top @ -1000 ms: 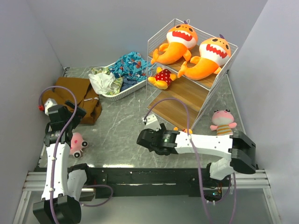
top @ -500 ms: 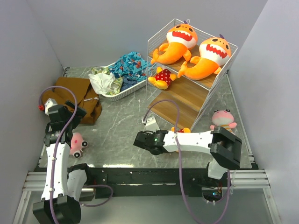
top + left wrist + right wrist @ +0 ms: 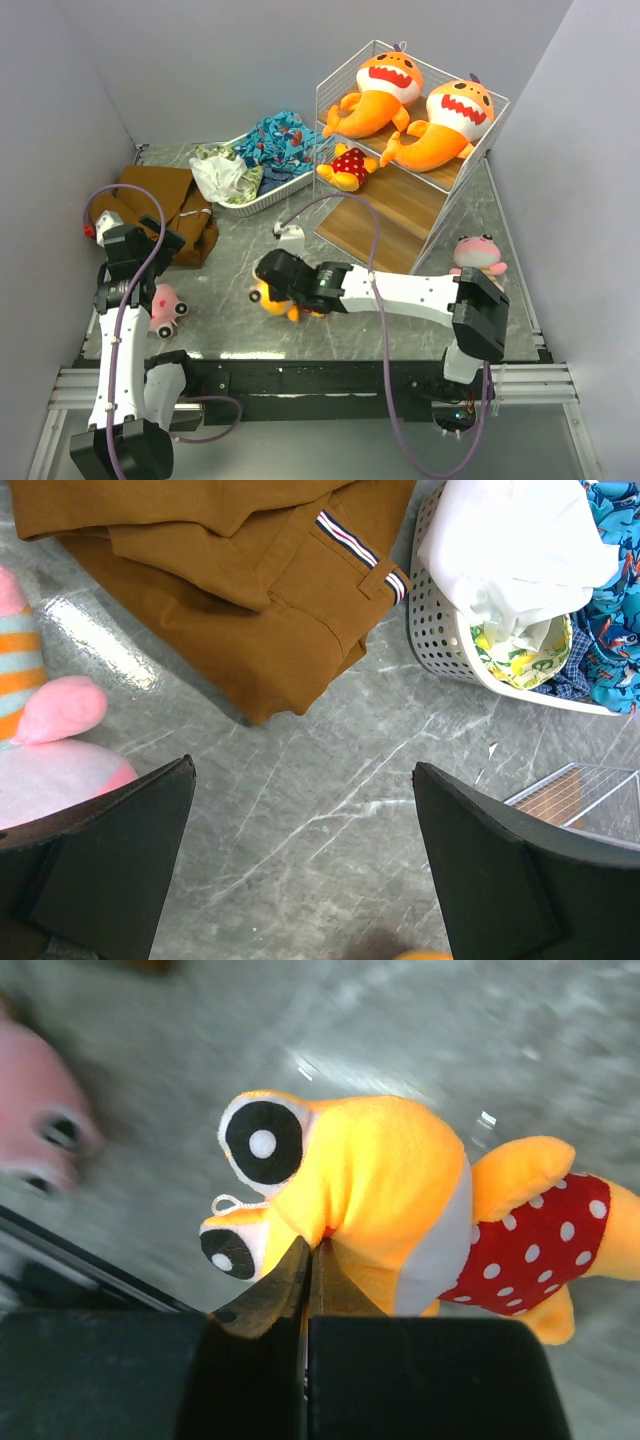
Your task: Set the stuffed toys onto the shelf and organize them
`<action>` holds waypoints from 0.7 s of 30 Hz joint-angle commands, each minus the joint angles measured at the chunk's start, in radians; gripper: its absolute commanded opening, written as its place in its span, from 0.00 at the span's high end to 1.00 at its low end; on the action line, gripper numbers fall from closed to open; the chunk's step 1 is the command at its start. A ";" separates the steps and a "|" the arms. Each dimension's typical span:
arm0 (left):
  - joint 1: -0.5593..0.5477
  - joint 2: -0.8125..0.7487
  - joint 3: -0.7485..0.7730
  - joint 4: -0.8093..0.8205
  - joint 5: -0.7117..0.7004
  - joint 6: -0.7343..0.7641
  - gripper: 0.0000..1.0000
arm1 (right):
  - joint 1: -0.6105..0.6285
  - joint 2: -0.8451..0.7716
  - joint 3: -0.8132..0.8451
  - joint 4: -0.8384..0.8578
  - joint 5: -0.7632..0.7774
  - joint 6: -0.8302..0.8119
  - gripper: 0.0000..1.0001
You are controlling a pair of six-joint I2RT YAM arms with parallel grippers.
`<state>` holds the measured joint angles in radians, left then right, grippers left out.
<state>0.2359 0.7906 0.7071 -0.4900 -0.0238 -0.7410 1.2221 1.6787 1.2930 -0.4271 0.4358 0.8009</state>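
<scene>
My right gripper (image 3: 308,1250) is shut, pinching the head of a small yellow-headed doll (image 3: 380,1180) in a red polka-dot dress. In the top view that doll (image 3: 272,297) hangs under the right gripper (image 3: 280,285) over the table's front middle. My left gripper (image 3: 302,765) stands open above bare table, with a pink striped plush (image 3: 50,750) just to its left. The shelf (image 3: 400,205) holds two orange shark plushes (image 3: 385,88) (image 3: 450,120) on top and a second doll (image 3: 348,165) on a lower plank. Another pink plush (image 3: 478,255) sits right of the shelf.
A brown cloth (image 3: 170,205) lies at the left. A white basket (image 3: 258,203) of blue and green patterned clothes stands behind it, beside the shelf. Grey walls close in on both sides. The pink plush by the left arm (image 3: 165,308) lies near the front edge.
The right gripper has shut on the doll and swung left from the foot of the shelf to the front middle, carrying it. The left arm has not moved.
</scene>
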 commanded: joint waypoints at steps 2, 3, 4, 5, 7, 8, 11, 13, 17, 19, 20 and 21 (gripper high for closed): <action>-0.006 -0.008 0.000 0.031 -0.010 0.012 0.04 | -0.104 0.061 0.043 0.261 -0.055 0.187 0.98; -0.004 -0.010 -0.001 0.030 -0.008 0.012 0.04 | -0.122 0.068 0.049 0.272 -0.045 0.199 0.97; -0.004 -0.008 0.000 0.030 -0.010 0.012 0.04 | -0.130 0.090 0.067 0.278 -0.039 0.214 0.95; -0.004 -0.008 -0.001 0.030 -0.010 0.012 0.04 | -0.137 0.101 0.075 0.289 -0.032 0.240 0.90; -0.004 -0.011 -0.001 0.030 -0.010 0.012 0.03 | -0.160 0.130 0.089 0.294 -0.023 0.276 0.84; -0.004 -0.011 0.000 0.028 -0.010 0.012 0.04 | -0.165 0.136 0.085 0.341 -0.031 0.282 0.76; -0.006 -0.010 -0.003 0.030 -0.008 0.014 0.04 | -0.184 0.157 0.106 0.360 -0.078 0.218 0.60; -0.006 -0.007 -0.001 0.031 -0.005 0.014 0.04 | -0.184 0.148 0.138 0.350 -0.094 0.138 0.55; -0.004 -0.004 -0.003 0.034 0.002 0.014 0.04 | -0.188 0.069 0.103 0.404 -0.155 -0.171 0.46; -0.004 -0.007 -0.003 0.034 0.004 0.014 0.03 | -0.187 0.003 0.034 0.462 -0.224 -0.340 0.42; -0.004 -0.013 -0.004 0.036 0.004 0.015 0.03 | -0.190 -0.017 0.010 0.503 -0.355 -0.562 0.41; -0.004 -0.016 -0.006 0.037 0.002 0.015 0.04 | -0.190 -0.037 -0.013 0.510 -0.415 -0.672 0.40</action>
<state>0.2340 0.7910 0.7071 -0.4896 -0.0235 -0.7406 1.0359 1.7901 1.3449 -0.0589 0.2546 0.6590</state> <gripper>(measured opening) 0.967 0.582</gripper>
